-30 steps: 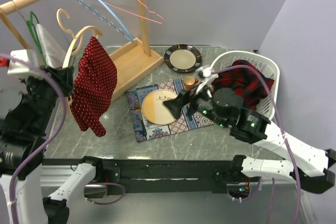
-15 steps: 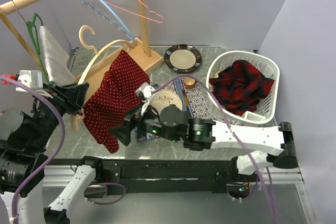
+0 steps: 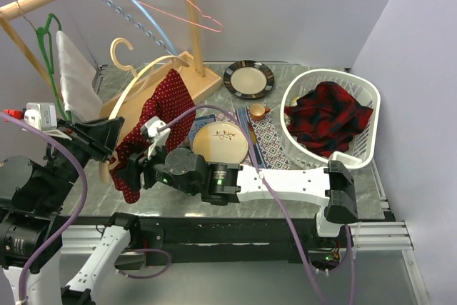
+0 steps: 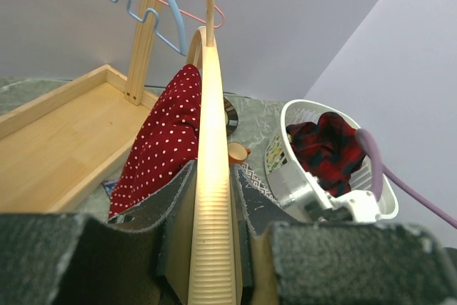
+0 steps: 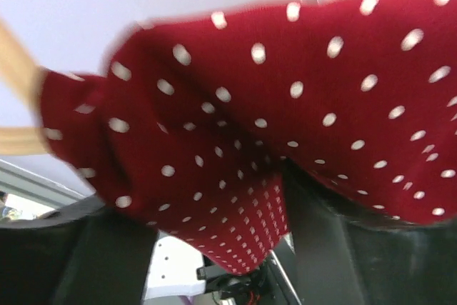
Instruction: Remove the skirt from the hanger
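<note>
Over at the near left, my left gripper clamps the ribbed, curved wooden hanger draped with the soft red dotted skirt, my right gripper gaping wide around its hem.

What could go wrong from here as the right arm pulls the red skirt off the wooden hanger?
The skirt is draped over the wooden hanger, so a pull by the right gripper may drag the hanger in the left gripper instead of freeing cloth. The right gripper looks open around a low fold, so the grasp could miss. Swinging cloth might hit the plate or cup.
</note>
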`<act>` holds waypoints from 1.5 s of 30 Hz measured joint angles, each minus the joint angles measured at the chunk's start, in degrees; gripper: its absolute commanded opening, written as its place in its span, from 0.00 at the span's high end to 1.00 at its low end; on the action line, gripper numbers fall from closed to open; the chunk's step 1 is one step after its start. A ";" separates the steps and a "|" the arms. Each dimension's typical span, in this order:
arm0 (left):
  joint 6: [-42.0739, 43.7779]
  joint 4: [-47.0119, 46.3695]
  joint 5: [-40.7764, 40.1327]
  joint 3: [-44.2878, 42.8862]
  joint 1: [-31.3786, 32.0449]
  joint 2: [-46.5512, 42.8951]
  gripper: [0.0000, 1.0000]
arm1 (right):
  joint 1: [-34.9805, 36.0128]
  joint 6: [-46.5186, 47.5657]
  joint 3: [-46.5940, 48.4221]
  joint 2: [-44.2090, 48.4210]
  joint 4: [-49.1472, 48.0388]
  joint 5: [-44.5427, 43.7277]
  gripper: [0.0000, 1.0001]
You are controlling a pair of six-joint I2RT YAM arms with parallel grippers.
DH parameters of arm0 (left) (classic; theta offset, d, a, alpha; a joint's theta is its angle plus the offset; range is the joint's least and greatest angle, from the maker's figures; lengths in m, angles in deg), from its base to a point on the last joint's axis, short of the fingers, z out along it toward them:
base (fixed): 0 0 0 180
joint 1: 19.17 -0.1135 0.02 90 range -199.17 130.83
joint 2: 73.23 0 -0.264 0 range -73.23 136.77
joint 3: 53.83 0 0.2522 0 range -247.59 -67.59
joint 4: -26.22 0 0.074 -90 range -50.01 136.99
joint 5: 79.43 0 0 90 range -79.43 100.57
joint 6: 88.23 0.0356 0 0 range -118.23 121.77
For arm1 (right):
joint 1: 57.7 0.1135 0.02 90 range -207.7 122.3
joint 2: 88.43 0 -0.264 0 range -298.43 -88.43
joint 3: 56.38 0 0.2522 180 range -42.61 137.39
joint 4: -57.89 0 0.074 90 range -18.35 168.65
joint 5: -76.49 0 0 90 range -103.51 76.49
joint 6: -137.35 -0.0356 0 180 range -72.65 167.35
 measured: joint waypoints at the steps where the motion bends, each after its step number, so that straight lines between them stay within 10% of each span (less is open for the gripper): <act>1: 0.00 -0.04 0.00 0.00 0.00 0.00 0.99 | 0.00 0.35 0.04 -0.42 0.15 -0.02 0.66; 5: 0.11 0.00 -0.50 0.00 0.00 0.00 0.99 | 0.00 0.76 0.02 -0.61 0.33 -1.05 0.94; 10: 1.75 0.02 -3.76 0.33 0.00 0.07 0.99 | 0.02 1.31 -4.20 2.36 -0.02 -4.72 1.00; 18: 3.23 0.90 -8.57 2.03 0.24 1.27 0.99 | -0.59 3.28 -12.04 11.74 -0.52 -11.43 0.99; 21: 3.23 0.85 -8.61 2.03 0.39 1.86 0.99 | -1.40 3.48 -14.53 14.49 -1.62 -12.26 0.83; 24: 3.58 0.81 -9.03 2.03 0.37 2.10 0.99 | -2.34 3.65 -17.33 16.65 -2.08 -12.41 1.00; 33: 4.17 0.28 -9.22 2.16 0.37 2.12 0.99 | -3.54 4.09 -19.85 18.60 -3.10 -9.29 1.00; 36: 4.31 0.33 -9.27 2.16 0.37 2.12 0.99 | -3.67 4.20 -19.98 18.60 -3.10 -8.85 0.68; 38: 4.55 0.11 -9.90 2.16 0.35 2.14 0.99 | -3.87 4.66 -20.22 18.75 -2.95 -8.94 0.98; 45: 4.55 -0.50 -10.80 2.16 0.31 2.21 0.99 | -4.52 5.79 -22.25 19.32 -3.13 -7.10 1.00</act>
